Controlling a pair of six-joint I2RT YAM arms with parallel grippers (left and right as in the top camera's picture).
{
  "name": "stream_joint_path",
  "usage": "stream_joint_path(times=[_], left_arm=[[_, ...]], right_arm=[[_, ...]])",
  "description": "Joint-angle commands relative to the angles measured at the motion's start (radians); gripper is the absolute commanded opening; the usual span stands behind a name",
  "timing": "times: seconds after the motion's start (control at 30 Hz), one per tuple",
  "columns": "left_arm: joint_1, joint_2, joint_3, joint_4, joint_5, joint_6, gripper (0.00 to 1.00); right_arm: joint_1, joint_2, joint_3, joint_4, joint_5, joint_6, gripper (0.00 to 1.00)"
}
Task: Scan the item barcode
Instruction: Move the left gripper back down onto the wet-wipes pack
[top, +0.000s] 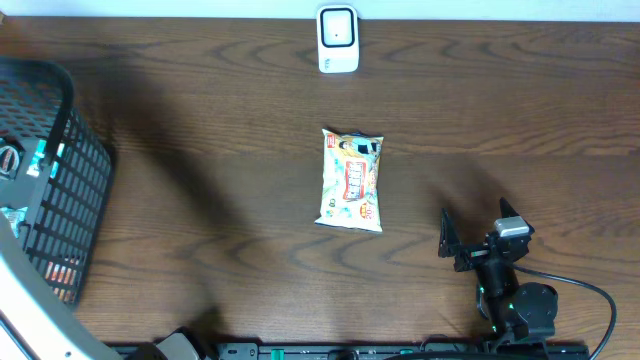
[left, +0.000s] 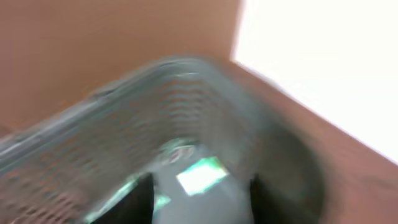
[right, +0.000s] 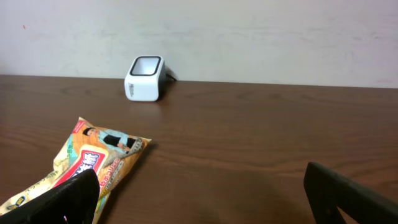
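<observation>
A dark wood-grain table (top: 200, 120) runs back to a plain pale wall. The snack packet (top: 351, 180) lies flat near its middle, printed face up, well apart from the white scanner (top: 338, 40) at the far edge. The step in hand looks like the pickup, and the right gripper (top: 478, 228) is best placed for it: it hangs well to the right of the packet, its jaws spread wide and holding nothing. It would do well to take a crimped end or one long edge and pinch lightly, so the film does not crumple. No barcode shows on the upper face, so it is probably underneath, and the packet will need turning to put that side to the scanner's dark window. The left gripper (left: 200, 202) hangs over the black mesh basket (top: 50, 180) at the table's left end. Its wrist view is badly blurred, but its fingers can be seen still apart above the pale shapes below, though I cannot tell whether they are closing. The tabletop is smooth and matte and bare between packet and scanner, so the carry is unobstructed.
</observation>
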Motion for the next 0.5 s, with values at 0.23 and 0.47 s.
stream_joint_path(times=[0.23,0.47], left_arm=[[-0.246,0.028,-0.007,-0.169,0.663,-0.271,0.08],[-0.580,0.079,-0.096,-0.310,0.620,-0.270,0.07]], right_arm=[[0.004,-0.004,0.000,-0.004,0.001,-0.014,0.99],[0.004,-0.004,0.000,-0.004,0.001,-0.014,0.99]])
